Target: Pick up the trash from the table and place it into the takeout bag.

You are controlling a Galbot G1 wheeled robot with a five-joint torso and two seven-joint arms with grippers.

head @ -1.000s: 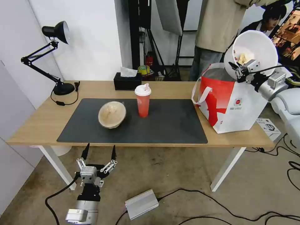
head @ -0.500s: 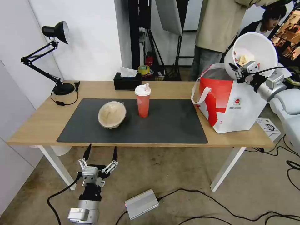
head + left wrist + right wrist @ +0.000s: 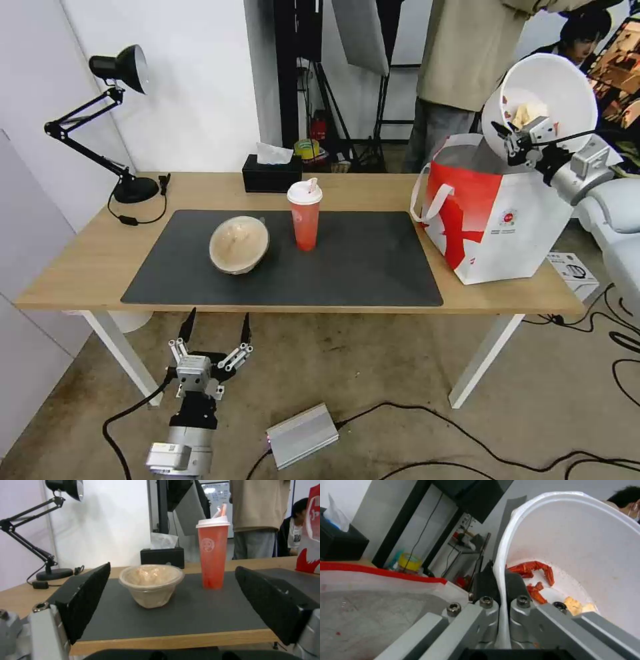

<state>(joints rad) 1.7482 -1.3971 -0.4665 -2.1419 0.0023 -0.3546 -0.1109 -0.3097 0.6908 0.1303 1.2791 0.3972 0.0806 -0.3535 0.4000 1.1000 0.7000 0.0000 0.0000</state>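
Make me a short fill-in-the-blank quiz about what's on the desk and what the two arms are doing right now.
1. The right gripper grips the white round bowl by its ____.
2. That bowl hangs above the red-and-white ____.
3. The red drink cup and tan round bowl stand on the dark grey ____.
4. The left gripper's fingers are ____.

Missing words: rim; takeout bag; mat; open
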